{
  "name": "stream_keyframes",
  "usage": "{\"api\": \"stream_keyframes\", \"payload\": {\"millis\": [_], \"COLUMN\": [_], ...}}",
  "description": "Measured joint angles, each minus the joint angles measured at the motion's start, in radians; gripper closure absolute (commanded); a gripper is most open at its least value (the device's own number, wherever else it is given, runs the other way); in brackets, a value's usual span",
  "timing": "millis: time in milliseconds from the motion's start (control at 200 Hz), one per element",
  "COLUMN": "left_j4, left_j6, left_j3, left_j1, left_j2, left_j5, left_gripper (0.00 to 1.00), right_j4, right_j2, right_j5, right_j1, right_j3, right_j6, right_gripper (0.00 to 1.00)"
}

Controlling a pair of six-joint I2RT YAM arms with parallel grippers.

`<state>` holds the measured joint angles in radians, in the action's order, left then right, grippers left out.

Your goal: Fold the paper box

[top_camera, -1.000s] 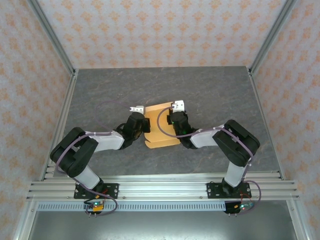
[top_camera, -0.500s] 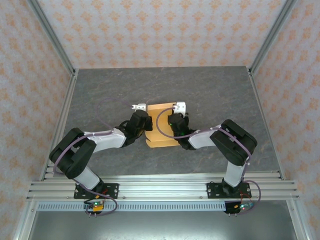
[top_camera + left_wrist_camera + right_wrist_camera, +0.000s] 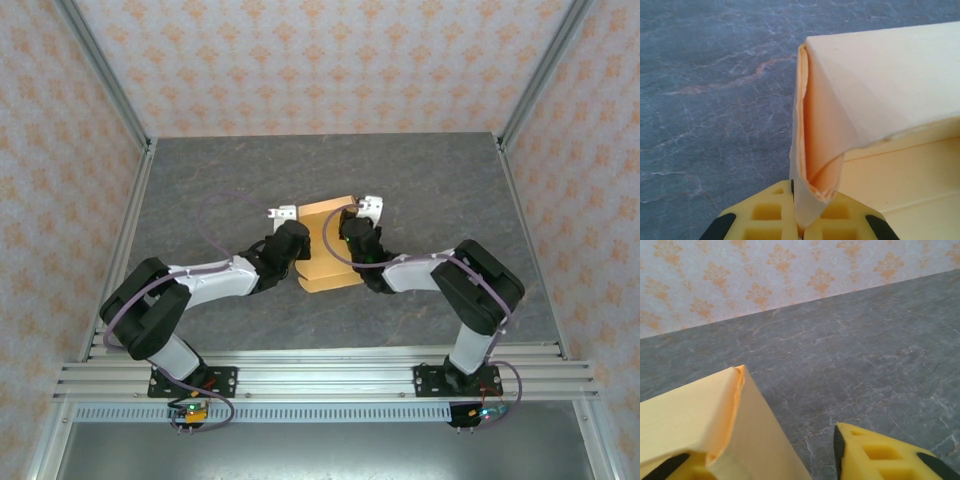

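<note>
Now right tool [image 3: 775, 462] seemingly wider

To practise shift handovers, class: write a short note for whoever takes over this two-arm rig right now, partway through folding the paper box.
Left end effector: shut, pinching a folded flap at the left edge of the paper box.
Right end effector: open at the box's right edge, not clamped.
Box: on the table, between both arms.
Done: panels creased and raised; a top panel bends over the left side.
Left: finish the folds and close it; tab state not visible.
</note>
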<state>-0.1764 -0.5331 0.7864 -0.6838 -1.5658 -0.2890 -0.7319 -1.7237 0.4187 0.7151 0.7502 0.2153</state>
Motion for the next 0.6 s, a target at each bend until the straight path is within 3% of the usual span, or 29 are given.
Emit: {"api": "stream_keyframes", "payload": {"millis": [150, 300, 601], "left_j4": [0.021, 0.055, 0.108], "left_j6": [-0.025, -0.039, -0.044], "left_j3": [0.013, 0.023, 0.037], "left_j1": [0.006, 0.023, 0.050], "left_j2": [0.013, 0.012, 0.005], "left_j5": [-0.013, -0.012, -0.019], "left_gripper": [1.00, 1.00, 1.00], "right_j4": [-0.009, 0.001, 0.043], "right_j2": [0.071, 0.112, 0.247], "right_j5": [-0.258, -0.564, -0.896], "right_j1": [-0.093, -0.177, -0.306], "right_j3": [-0.062, -0.086, -0.124], "right_j6": [-0.009, -0.067, -0.242], "right_gripper": [0.28, 0.27, 0.25]}}
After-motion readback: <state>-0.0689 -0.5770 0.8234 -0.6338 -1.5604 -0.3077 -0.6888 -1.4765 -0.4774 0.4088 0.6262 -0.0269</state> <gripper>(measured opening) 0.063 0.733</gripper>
